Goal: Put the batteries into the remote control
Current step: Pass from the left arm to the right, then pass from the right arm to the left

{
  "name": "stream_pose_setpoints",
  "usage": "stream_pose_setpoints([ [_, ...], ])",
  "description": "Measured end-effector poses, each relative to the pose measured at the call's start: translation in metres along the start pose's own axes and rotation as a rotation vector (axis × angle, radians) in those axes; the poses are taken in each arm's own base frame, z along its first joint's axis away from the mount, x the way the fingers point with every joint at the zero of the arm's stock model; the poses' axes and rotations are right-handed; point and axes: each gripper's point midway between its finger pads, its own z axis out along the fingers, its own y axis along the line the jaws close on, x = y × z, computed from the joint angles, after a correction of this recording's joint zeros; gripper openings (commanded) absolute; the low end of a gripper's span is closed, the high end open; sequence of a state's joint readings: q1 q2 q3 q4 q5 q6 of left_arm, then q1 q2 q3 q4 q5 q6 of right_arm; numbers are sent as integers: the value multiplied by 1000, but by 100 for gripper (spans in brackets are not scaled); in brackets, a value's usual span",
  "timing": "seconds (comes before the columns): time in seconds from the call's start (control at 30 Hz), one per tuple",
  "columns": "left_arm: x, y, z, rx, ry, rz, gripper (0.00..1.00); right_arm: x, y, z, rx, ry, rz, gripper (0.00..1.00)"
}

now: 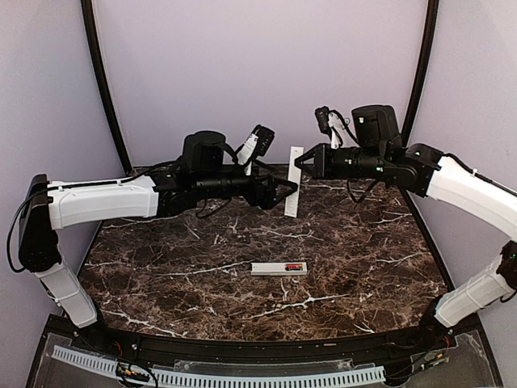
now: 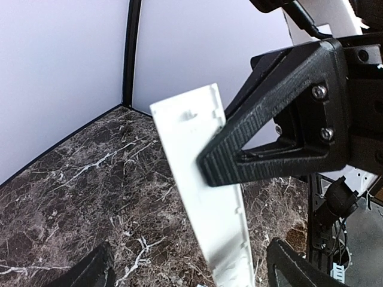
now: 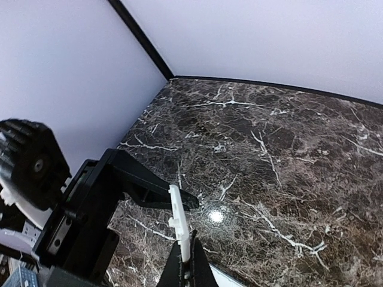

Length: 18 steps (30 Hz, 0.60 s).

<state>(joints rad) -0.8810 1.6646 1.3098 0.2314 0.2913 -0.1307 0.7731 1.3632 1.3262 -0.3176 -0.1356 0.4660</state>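
The remote control (image 1: 271,268), a slim white bar, lies flat at mid table. A red battery (image 1: 295,267) with a dark part sits in the recess at its right end. Above the far table, a thin white cover strip (image 1: 292,198) hangs upright. My right gripper (image 1: 300,162) is shut on the strip's upper part. In the right wrist view the gripper (image 3: 190,256) pinches the strip (image 3: 179,215) edge-on. My left gripper (image 1: 292,189) is open, its fingers either side of the strip. In the left wrist view the gripper (image 2: 188,254) is spread wide around the strip (image 2: 194,137), not touching it.
The dark marble table (image 1: 186,275) is backed by pale walls with black corner posts (image 1: 103,89). Both arms meet over the far middle of the table. A white slotted cable duct (image 1: 242,376) runs along the near edge.
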Motion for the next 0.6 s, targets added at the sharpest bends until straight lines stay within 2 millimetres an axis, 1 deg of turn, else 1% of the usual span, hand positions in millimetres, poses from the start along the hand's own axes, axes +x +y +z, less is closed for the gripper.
stream_pose_setpoints([
  [0.13,5,-2,6,-31,19,18,90,2,-9,-1,112,-24,47,0],
  [0.23,9,-2,11,-37,31,16,87,-3,-11,-3,154,-51,65,0],
  [0.4,18,4,24,-52,57,-6,75,-11,-5,-4,175,-86,66,0],
  [0.5,22,6,28,-55,66,-24,68,-11,-7,-3,190,-90,64,0],
  [0.53,22,6,29,-56,65,-28,64,-11,-7,-2,193,-90,64,0],
  [0.6,22,7,31,-59,65,-36,59,-11,-8,-1,197,-89,64,0],
])
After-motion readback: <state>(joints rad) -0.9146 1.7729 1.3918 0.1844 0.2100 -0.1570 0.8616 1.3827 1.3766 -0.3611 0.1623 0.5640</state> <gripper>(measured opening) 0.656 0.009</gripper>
